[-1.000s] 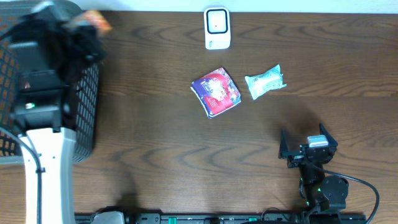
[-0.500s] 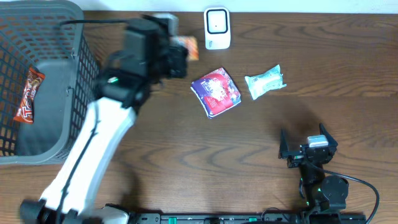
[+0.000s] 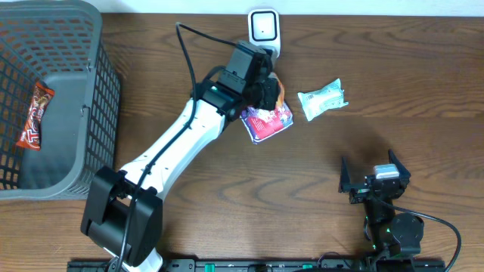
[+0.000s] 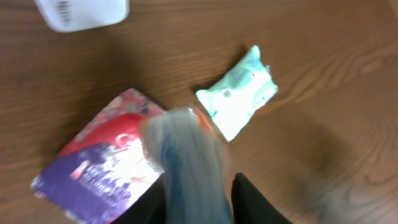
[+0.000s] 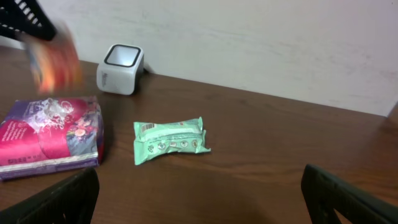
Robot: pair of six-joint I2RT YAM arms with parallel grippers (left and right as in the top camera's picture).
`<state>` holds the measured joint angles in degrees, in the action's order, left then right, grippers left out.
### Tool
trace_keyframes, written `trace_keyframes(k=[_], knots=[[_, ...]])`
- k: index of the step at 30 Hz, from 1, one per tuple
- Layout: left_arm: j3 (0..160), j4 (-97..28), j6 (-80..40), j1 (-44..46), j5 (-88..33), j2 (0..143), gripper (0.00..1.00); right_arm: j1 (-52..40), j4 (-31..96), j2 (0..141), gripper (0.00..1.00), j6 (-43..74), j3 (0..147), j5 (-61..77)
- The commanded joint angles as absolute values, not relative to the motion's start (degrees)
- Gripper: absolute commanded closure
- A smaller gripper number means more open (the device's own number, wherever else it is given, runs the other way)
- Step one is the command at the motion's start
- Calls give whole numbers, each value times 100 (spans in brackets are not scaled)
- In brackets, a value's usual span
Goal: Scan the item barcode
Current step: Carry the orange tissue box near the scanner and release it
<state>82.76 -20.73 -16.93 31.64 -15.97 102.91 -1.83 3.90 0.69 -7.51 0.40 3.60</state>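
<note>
A dark brown wood-grain table [image 3: 227, 189] fills the overhead view. A grey mesh basket [image 3: 106, 75] sits at its far left corner. A small white box-shaped barcode scanner [image 3: 264, 34] with a dark-rimmed window stands at the middle of the far edge. Nearer than the scanner, a pink-and-purple packet [image 3: 268, 125] lies flat at an angle, partly hidden from above. A mint-green packet [image 3: 322, 99] lies just to its right, also tilted, with a strip of bare wood between them.
</note>
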Motion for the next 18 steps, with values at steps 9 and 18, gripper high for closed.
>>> trace_keyframes(k=[9,18], knots=[[8344,-2001,-1848,3234,-1540,10324,34,-150,412,38,1,-672,36,351],[8344,-2005,-1850,2617,-1542,9686,34,-150,412,38,1,-672,36,351]])
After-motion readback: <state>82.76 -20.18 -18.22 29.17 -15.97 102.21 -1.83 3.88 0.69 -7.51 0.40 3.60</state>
